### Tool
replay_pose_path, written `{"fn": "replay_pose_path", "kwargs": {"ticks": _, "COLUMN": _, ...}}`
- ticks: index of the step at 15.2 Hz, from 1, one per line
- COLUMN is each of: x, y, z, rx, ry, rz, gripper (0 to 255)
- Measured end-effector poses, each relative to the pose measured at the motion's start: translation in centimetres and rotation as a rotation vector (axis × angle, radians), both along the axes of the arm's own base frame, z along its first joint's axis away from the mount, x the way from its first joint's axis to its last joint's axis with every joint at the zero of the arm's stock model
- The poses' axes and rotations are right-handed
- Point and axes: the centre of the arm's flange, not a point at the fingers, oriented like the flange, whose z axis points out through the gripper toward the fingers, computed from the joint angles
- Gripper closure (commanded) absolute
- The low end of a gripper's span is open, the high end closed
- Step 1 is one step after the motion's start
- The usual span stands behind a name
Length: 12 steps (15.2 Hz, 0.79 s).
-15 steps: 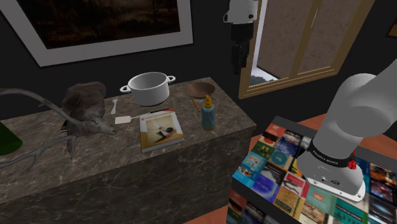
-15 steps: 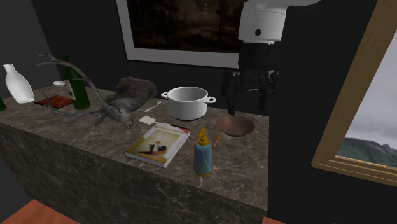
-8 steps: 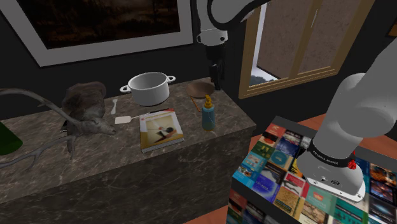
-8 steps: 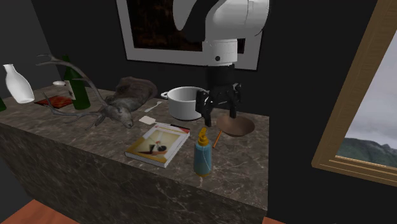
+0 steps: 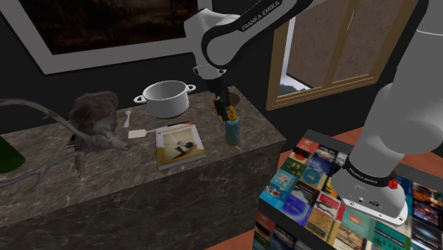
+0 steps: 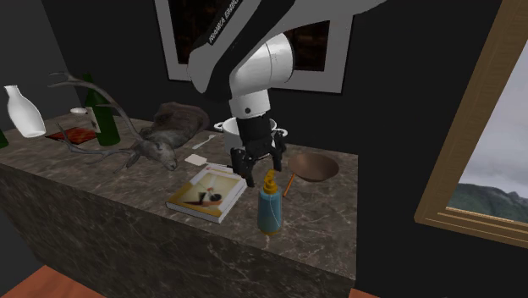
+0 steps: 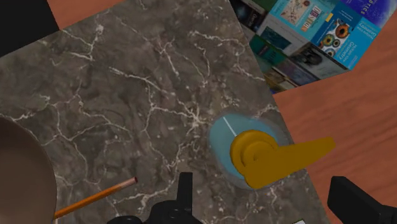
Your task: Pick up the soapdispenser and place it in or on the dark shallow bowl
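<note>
The soap dispenser (image 5: pixel 232 131), a light blue bottle with a yellow pump, stands upright near the marble counter's front corner. My gripper (image 5: pixel 219 106) hangs just above and slightly behind its pump, fingers apart and touching nothing. From the second exterior view, the gripper (image 6: pixel 257 169) is just above the pump of the dispenser (image 6: pixel 270 206), on the book's side of it. In the wrist view, the dispenser (image 7: pixel 245 149) lies just ahead of the open gripper (image 7: pixel 270 205). The dark shallow bowl (image 6: pixel 313 167) sits behind the dispenser, toward the wall; its rim (image 7: pixel 19 178) is also in the wrist view.
A white pot (image 5: pixel 165 97), a spatula (image 5: pixel 135 133) and a book (image 5: pixel 179 144) lie beside the dispenser. A pencil (image 6: pixel 288 185) rests between bowl and dispenser. A deer-head figure (image 5: pixel 96 122), a green bottle (image 6: pixel 103 118) and a white vase (image 6: pixel 24 112) stand farther along the counter.
The arm has swung down from high by the window, past the bowl, to just above the soap dispenser. Nothing on the counter has moved.
</note>
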Motion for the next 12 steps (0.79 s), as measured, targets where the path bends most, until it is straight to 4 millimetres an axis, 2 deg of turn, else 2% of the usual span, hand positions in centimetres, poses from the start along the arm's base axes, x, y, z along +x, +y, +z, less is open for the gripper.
{"fn": "replay_pose_path", "kwargs": {"ticks": 8, "x": -0.3, "y": 0.2, "z": -4.4, "rx": -0.009, "ry": 0.005, "rz": 0.020, "gripper": 0}}
{"fn": "replay_pose_path", "kwargs": {"ticks": 12, "x": -0.3, "y": 0.1, "z": -4.7, "rx": -0.009, "ry": 0.004, "rz": 0.020, "gripper": 0}}
